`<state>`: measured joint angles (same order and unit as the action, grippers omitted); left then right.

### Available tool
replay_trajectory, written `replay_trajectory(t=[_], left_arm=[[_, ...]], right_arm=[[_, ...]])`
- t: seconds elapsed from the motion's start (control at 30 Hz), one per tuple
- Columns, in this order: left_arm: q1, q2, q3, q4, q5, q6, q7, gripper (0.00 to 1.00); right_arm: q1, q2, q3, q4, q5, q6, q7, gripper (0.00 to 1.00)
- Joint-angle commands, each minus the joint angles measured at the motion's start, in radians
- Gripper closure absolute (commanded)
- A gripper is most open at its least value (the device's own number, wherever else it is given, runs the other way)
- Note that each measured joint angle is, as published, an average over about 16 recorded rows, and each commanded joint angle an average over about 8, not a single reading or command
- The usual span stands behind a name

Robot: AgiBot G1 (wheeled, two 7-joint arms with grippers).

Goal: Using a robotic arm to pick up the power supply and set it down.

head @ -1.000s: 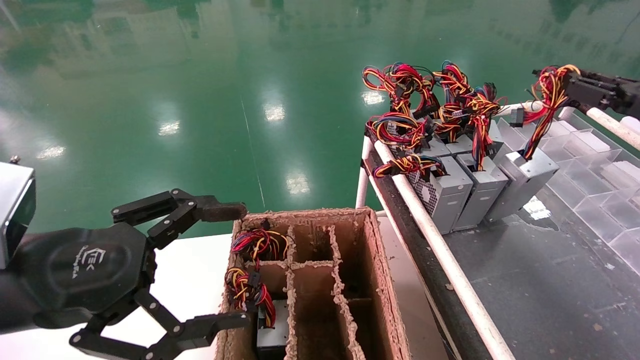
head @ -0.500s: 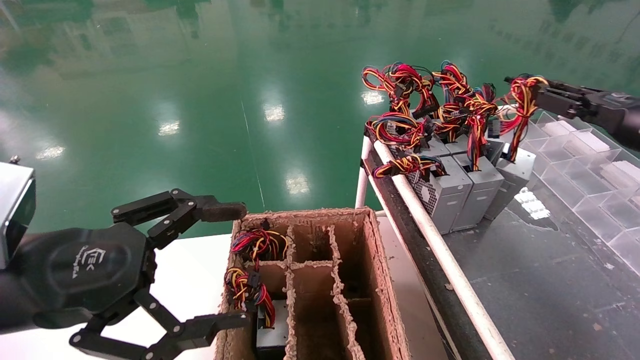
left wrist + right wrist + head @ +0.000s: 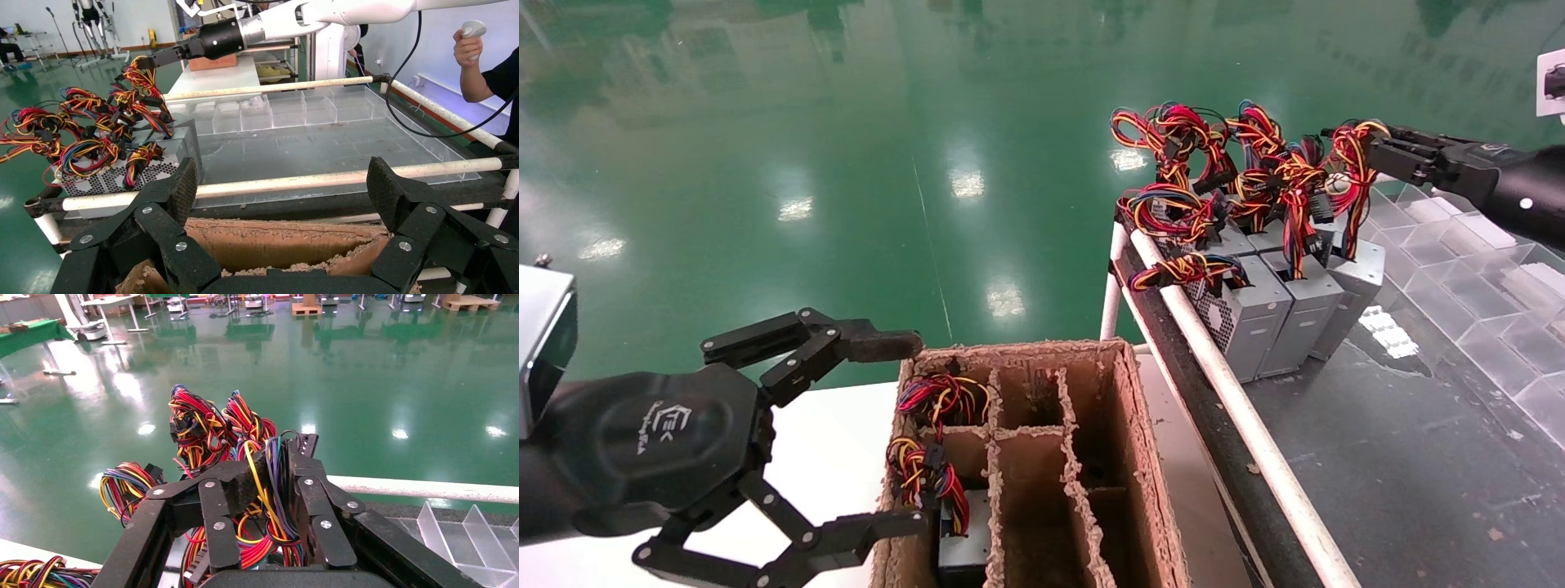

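Note:
The power supply point(image 3: 1354, 282), a grey metal box, stands upright on the dark table at the right end of a row of like units point(image 3: 1250, 314). Its looped red, yellow and orange wire bundle point(image 3: 1348, 163) rises to my right gripper point(image 3: 1373, 149), which is shut on the wires. In the right wrist view the wires point(image 3: 269, 496) run between the closed fingers of the right gripper point(image 3: 276, 471). The left wrist view shows that white arm point(image 3: 318, 12) reaching in over the row's wires point(image 3: 144, 79). My left gripper point(image 3: 899, 433) hangs open beside the cardboard box, holding nothing.
A cardboard box with dividers point(image 3: 1136, 457) holds wired units in its left cells point(image 3: 964, 547). A white pipe rail point(image 3: 1222, 376) edges the dark table point(image 3: 1401, 457). Clear plastic dividers point(image 3: 1483, 278) lie to the right of the row. A person point(image 3: 489, 67) stands at the far side.
The right gripper has moved left and down with the wire bundle. The power supply went from hanging tilted apart from the row to standing against it. The left arm has not moved.

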<state>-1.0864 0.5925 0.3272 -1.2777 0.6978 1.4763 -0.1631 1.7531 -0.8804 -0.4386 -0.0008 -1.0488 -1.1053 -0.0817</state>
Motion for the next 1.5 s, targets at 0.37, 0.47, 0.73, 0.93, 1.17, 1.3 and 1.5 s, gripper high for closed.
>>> replay_trajectory(t=[0.37,0.47,0.73,0.93,1.17,1.3,1.5], left_arm=[[0.0,0.0,0.0,0.0,0.0,0.0,0.0,0.0],[0.0,0.0,0.0,0.0,0.0,0.0,0.0,0.0],[0.0,0.0,0.001,0.0,0.0,0.0,0.0,0.0],[0.0,0.0,0.001,0.0,-0.001,0.0,0.0,0.0],[0.0,0.0,0.001,0.0,-0.001,-0.001,0.0,0.0],[0.0,0.0,0.001,0.001,-0.001,-0.001,0.001,0.0],[0.0,0.0,0.001,0.001,-0.001,-0.001,0.001,0.0]], right_arm=[[0.01,0.016,-0.012,0.002,-0.017,-0.001,0.003,0.0],[0.015,0.019,-0.017,0.004,-0.024,-0.002,0.003,0.0],[0.037,0.04,-0.027,0.013,-0.039,-0.007,-0.004,0.0],[0.05,0.067,-0.019,0.025,-0.028,-0.038,-0.026,0.0],[0.046,0.106,0.017,0.062,0.028,-0.15,-0.072,0.0],[0.019,0.119,0.029,0.111,0.048,-0.186,-0.074,0.0],[-0.049,0.134,0.042,0.226,0.075,-0.206,-0.04,0.0]])
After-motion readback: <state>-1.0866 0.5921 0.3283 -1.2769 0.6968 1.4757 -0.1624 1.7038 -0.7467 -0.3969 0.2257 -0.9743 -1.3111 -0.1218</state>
